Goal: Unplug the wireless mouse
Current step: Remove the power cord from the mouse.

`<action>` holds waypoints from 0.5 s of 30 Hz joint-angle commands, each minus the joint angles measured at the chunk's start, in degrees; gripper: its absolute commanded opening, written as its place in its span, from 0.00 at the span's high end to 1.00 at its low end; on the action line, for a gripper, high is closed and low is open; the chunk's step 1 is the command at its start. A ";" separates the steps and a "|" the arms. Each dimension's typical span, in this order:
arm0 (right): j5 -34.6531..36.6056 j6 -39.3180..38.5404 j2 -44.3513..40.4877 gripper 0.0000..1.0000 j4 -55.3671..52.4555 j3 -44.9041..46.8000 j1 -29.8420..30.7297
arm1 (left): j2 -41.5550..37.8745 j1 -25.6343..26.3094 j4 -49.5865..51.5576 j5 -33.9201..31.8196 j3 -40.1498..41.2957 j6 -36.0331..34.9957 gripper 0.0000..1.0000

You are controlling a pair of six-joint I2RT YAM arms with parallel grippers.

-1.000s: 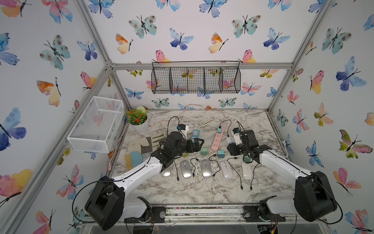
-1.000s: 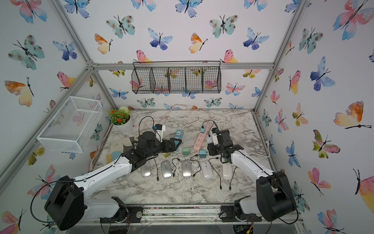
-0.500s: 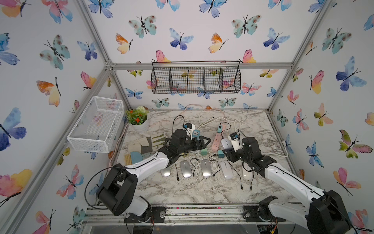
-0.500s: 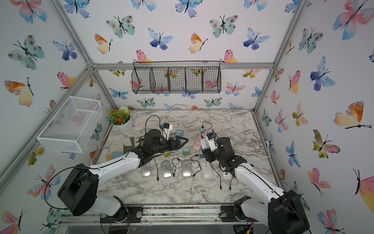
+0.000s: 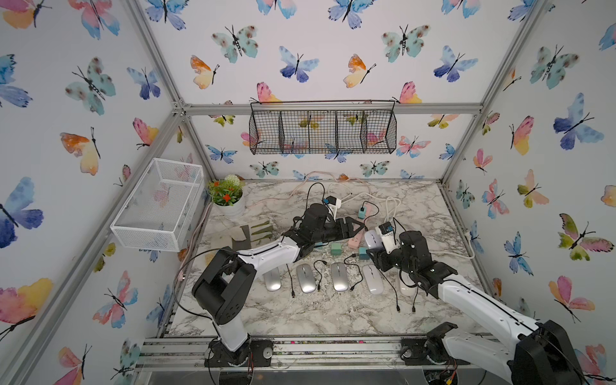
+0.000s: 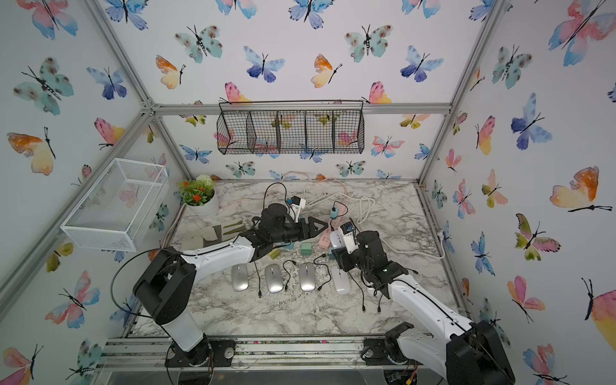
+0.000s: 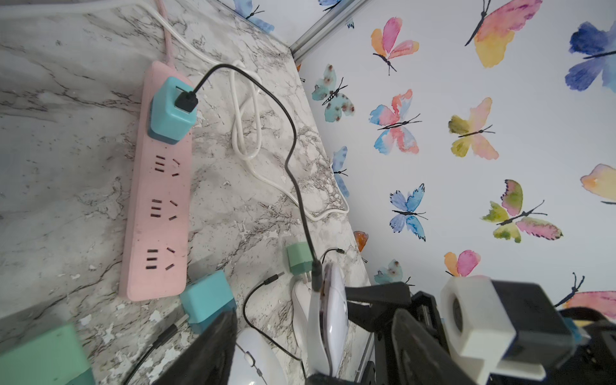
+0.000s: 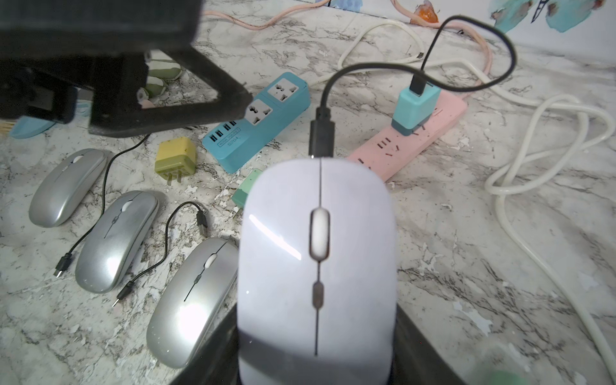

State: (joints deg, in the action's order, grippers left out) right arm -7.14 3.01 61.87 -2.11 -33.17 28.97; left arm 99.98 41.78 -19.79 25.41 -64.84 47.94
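The left gripper, spread but narrowing, has come from 9 o'clock to the white mouse pinched by the right gripper; pulling its plug seems next.

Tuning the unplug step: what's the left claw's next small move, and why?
Probably ease the left claw onto the black plug at the front of the white mouse and close there. The right claw holds the mouse lifted, the cable is plugged in, and the left jaws stand apart nearby.
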 commanded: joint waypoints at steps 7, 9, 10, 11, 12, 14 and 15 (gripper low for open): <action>1.70 1.21 -0.94 0.99 -0.34 -0.14 0.89 | 5.51 1.64 7.01 -1.93 -8.52 -3.74 0.41; 1.96 1.21 -1.02 0.99 -0.44 -0.15 1.00 | 6.98 1.70 8.77 -2.03 -10.75 -4.47 0.45; 2.05 1.30 -1.05 0.99 -0.52 -0.17 1.12 | 7.58 1.68 9.53 -2.06 -11.50 -4.69 0.48; 2.21 1.30 -1.12 0.99 -0.59 -0.14 1.09 | 8.19 1.72 10.28 -2.18 -12.40 -5.03 0.51; 2.31 1.39 -1.18 0.99 -0.59 -0.14 1.09 | 8.74 1.73 10.92 -2.42 -13.35 -5.30 0.54; 2.39 1.45 -1.39 0.99 -0.67 -0.06 1.21 | 9.48 1.73 12.01 -2.82 -14.48 -5.81 0.61; 2.47 1.48 -1.31 0.99 -0.68 -0.05 1.30 | 9.78 1.81 12.35 -2.95 -14.91 -5.88 0.64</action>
State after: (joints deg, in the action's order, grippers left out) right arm -5.80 3.79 61.65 -2.46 -33.15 29.74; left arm 108.49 43.62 -10.74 23.62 -77.91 43.88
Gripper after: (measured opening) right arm 0.597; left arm 0.386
